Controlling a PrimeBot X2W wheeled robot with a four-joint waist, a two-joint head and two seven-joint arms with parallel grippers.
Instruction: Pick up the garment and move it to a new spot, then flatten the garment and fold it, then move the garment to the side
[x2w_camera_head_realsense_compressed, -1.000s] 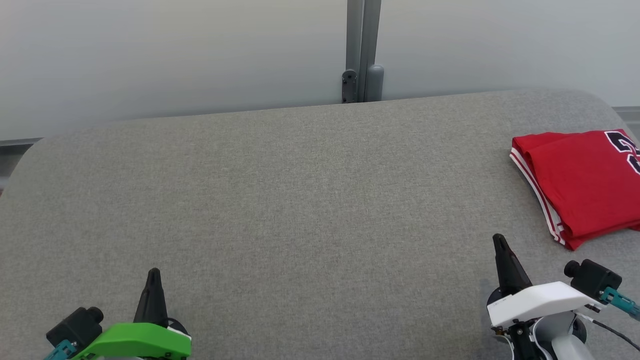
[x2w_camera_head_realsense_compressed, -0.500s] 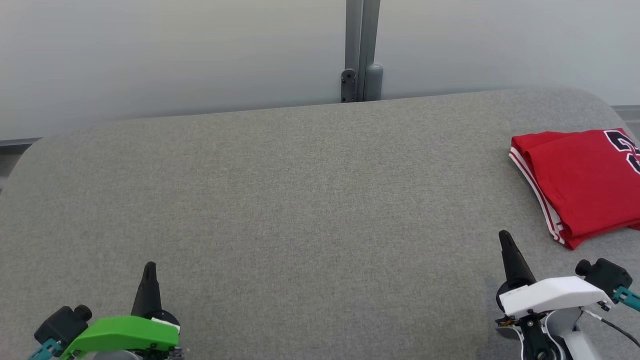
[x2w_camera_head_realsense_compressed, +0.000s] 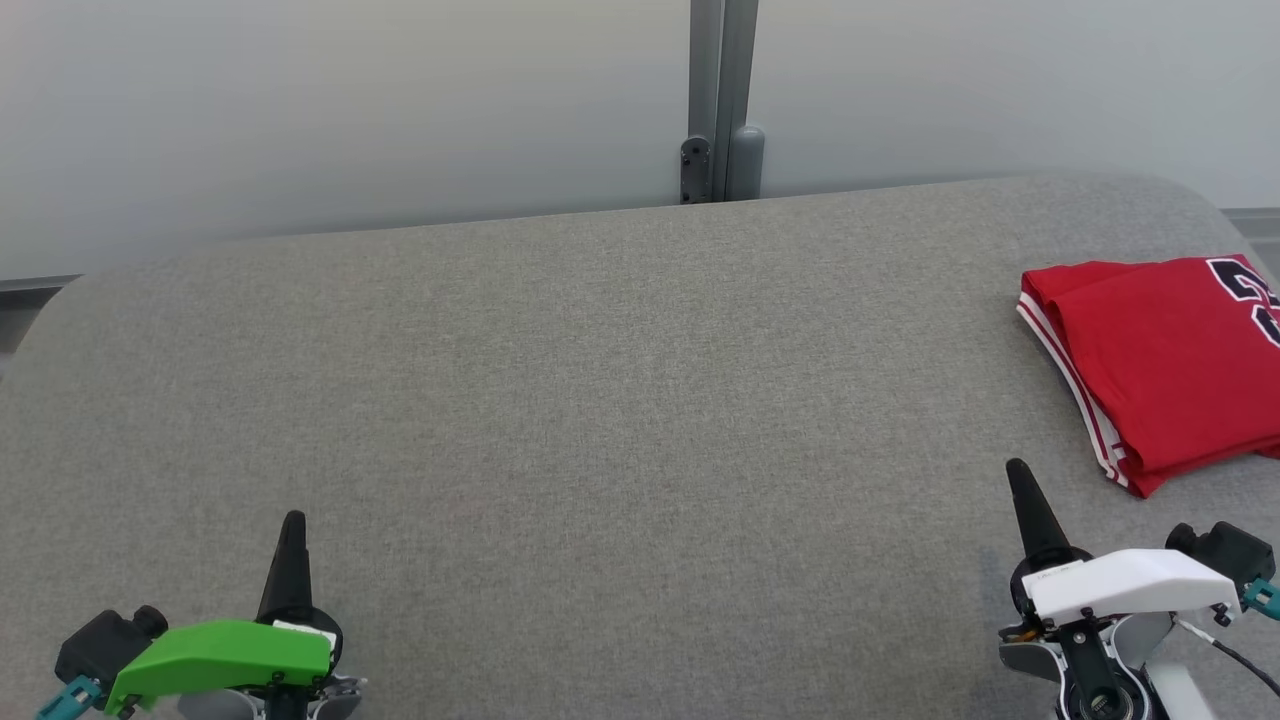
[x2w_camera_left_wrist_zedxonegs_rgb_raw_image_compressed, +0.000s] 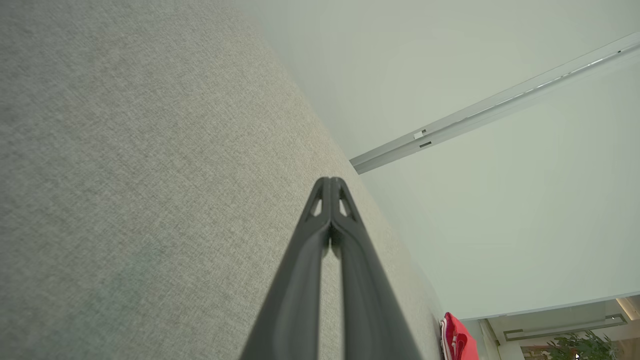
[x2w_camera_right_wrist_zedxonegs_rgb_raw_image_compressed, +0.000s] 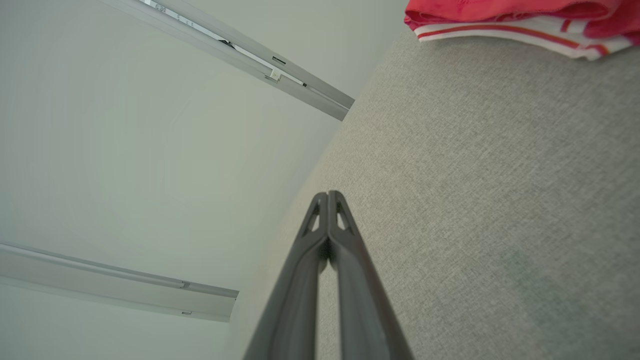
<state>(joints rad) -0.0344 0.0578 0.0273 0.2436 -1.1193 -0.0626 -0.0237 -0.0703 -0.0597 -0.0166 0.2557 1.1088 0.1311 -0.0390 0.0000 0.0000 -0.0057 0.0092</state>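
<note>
fingers (x2w_camera_left_wrist_zedxonegs_rgb_raw_image_compressed: 300, 270) clenched tight on left gripper (x2w_camera_head_realsense_compressed: 293, 522) and right gripper (x2w_camera_head_realsense_compressed: 1018, 470), grasping nothing; folded red garment (x2w_camera_head_realsense_compressed: 1160, 360) lying apart on grey surface (x2w_camera_head_realsense_compressed: 600, 400).

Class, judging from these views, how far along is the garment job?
Done: the red garment lies folded at the right side of the table. In hand: nothing; the left gripper and right gripper are shut and empty, apart from the garment. Left: seemingly nothing.
</note>
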